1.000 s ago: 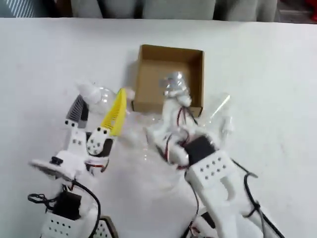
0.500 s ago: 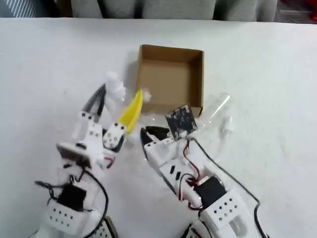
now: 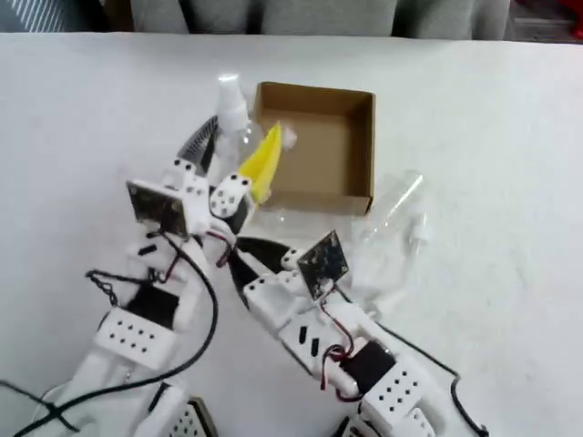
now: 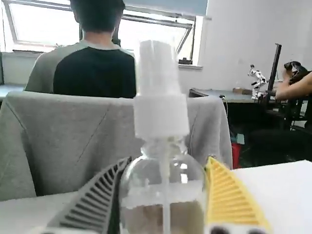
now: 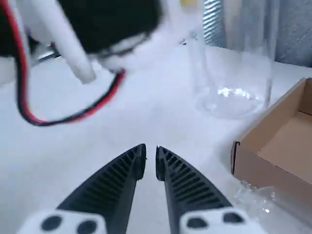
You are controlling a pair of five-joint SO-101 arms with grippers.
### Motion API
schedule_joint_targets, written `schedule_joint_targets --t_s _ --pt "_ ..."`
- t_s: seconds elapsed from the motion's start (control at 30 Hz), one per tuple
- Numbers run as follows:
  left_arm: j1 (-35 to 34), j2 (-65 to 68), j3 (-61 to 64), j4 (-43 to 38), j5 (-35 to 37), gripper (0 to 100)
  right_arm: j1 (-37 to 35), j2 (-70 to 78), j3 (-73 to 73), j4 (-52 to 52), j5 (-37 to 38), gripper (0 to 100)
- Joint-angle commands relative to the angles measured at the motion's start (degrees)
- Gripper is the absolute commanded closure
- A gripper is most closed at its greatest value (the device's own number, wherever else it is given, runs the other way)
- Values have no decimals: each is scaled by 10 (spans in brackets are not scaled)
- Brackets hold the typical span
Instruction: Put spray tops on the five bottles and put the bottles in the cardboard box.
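A clear bottle (image 3: pixel 234 137) with a white spray top (image 3: pixel 229 90) stands upright just outside the left wall of the cardboard box (image 3: pixel 353 196). My left gripper (image 3: pixel 242 137) is shut on it, grey finger on one side, yellow on the other. The left wrist view shows the bottle (image 4: pixel 161 195) and its spray top (image 4: pixel 160 97) between those fingers. My right gripper (image 3: pixel 240 255) is low over the table in front of the box, slightly open and holding nothing. Its black fingertips (image 5: pixel 139 163) point toward the held bottle (image 5: pixel 234 63) and the box (image 5: pixel 278 141).
Clear bottles without tops lie on the table right of the box (image 3: pixel 401 196) and along its front wall (image 3: pixel 273 218). A loose white spray top (image 3: pixel 419 232) lies near the right-hand bottle. The right arm's body stretches back to the table's front edge.
The left arm carried the bottle toward the back and right, up to the box's left wall. The right arm pulled back from over the box to the table in front of it.
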State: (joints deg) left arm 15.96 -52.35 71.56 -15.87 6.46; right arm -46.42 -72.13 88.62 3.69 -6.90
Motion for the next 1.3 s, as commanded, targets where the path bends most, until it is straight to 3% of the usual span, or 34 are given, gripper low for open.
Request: schedule_joint_targets --t_s 0.0,0.37,0.9,1.1,1.27 --pt "2 31 -39 -18 14 980 0 -8 0 -18 5 981" --pt "1 61 -47 -18 11 980 85 -3 1 -73 -62 981" --pt "6 61 -33 -16 14 980 90 -1 2 -76 -62 981" --pt "6 61 -34 -16 15 980 90 41 5 -138 -62 981" --pt "6 60 -34 -16 16 980 95 140 3 -250 -62 981"
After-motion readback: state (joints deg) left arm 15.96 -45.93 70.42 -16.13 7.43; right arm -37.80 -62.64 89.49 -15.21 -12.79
